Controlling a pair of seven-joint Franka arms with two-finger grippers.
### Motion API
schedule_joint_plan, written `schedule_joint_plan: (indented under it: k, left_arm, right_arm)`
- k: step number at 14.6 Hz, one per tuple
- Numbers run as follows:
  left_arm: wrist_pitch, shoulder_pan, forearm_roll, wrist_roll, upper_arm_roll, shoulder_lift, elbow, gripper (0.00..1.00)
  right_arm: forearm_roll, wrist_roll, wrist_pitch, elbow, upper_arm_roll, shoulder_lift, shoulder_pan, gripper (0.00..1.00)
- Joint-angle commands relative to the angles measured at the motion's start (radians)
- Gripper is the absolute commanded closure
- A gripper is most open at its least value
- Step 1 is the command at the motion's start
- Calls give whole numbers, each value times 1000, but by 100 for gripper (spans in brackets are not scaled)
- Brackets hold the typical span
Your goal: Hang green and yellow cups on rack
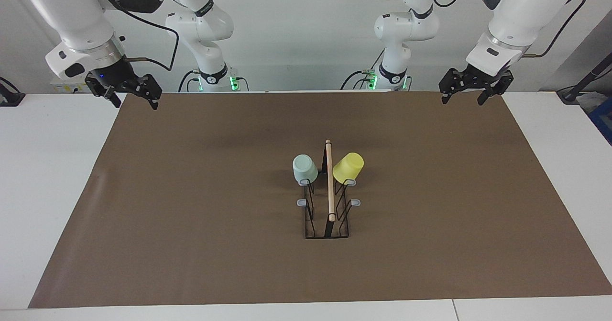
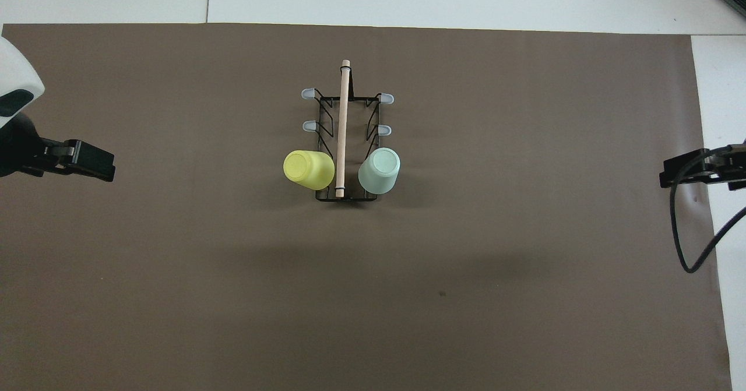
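Note:
The rack [image 1: 330, 182] stands in the middle of the brown mat, its wooden rod running away from the robots; it also shows in the overhead view [image 2: 342, 129]. The mint green cup [image 1: 304, 168] [image 2: 379, 171] hangs upside down on the peg nearest the robots on the side toward the right arm's end. The yellow cup [image 1: 348, 167] [image 2: 308, 169] hangs likewise on the matching peg toward the left arm's end. My left gripper [image 1: 463, 100] [image 2: 93, 166] and right gripper [image 1: 135, 103] [image 2: 679, 175] are open, empty and raised over the mat's corners by the robots.
The other grey-tipped pegs [image 1: 355, 202] [image 2: 309, 126] of the rack are bare. The brown mat [image 1: 191, 192] covers most of the white table [image 1: 48, 177]. A black cable [image 2: 699, 251] hangs from the right arm.

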Motion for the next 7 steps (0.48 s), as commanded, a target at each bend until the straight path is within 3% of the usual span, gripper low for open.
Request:
schedule_joint_plan:
  k: [1,7]
  left_arm:
    - [-30,16,-14,39,0,1,20,0]
    - [-25,-17,-15,41,47,0,19,0]
  right_arm:
    - [23,15,-6,-16,-12,-8,10,0]
    - [4,16,-41,60,7,13,38,0]
